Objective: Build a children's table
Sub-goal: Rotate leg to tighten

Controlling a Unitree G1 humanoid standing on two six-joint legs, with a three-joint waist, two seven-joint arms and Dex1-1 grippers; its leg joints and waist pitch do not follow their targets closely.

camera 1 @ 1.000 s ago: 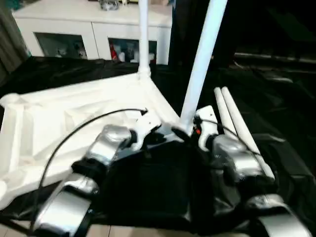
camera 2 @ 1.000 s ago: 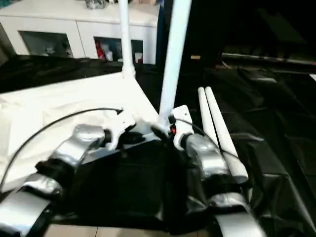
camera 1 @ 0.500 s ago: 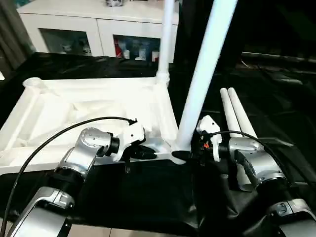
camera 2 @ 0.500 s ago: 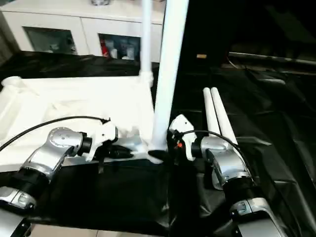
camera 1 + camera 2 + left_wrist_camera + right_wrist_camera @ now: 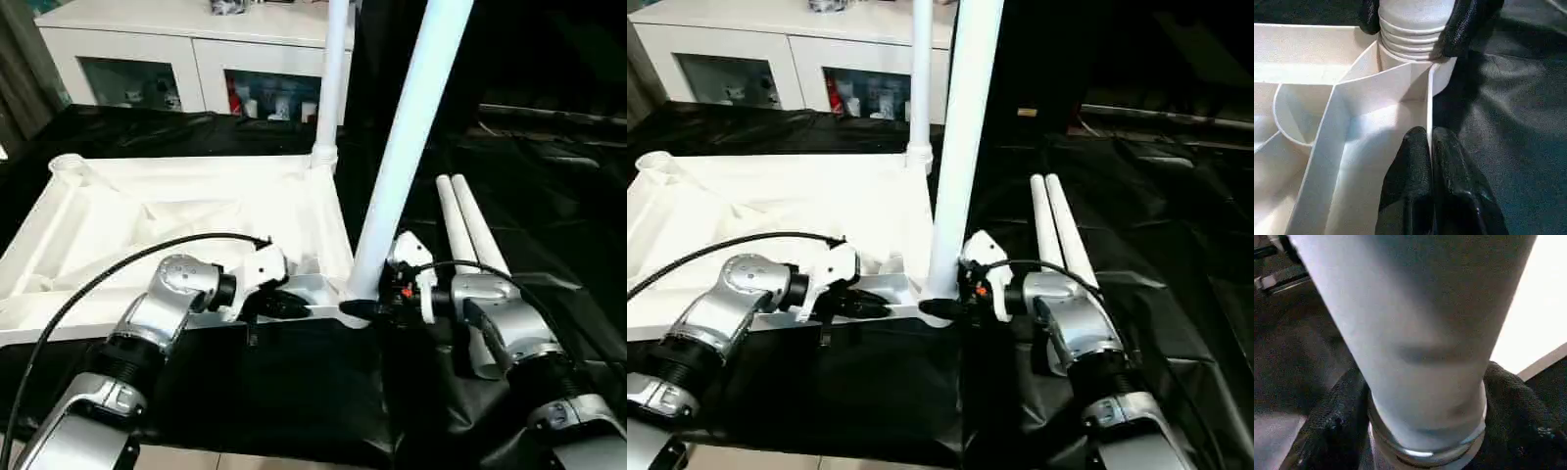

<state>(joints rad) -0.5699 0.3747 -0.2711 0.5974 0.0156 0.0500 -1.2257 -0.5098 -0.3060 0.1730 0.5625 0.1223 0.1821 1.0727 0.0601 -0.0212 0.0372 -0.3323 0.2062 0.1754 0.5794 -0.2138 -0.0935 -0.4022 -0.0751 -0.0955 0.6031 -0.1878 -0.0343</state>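
One white square tabletop (image 5: 176,230) lies upside down on a black sheet (image 5: 549,225), its ribbed underside facing up and a round socket (image 5: 67,164) visible at the far left corner. Behind it, along the back of the scene, stands a white glass-doored cabinet (image 5: 186,69). Two legs stand upright in the tabletop's right-hand corners: a far leg (image 5: 334,78) seated in the far right corner, and a near leg (image 5: 407,147) rising from the near right corner socket (image 5: 1442,78). Two more spare legs (image 5: 468,245) lie side by side, touching each other, on the black sheet just to the right of the tabletop. The right gripper (image 5: 377,306) sits at the base of the near leg, and in the right wrist view its black fingers (image 5: 1334,426) stand on either side of the leg, pressed against the ridged collar at the bottom; the jaws hold that leg. The left gripper (image 5: 294,308) reaches along the tabletop's near rim toward the same corner. In the left wrist view its two fingers (image 5: 1410,181) are pressed together, pinching the thin upright edge wall (image 5: 1429,117) of the tabletop just short of the corner socket.
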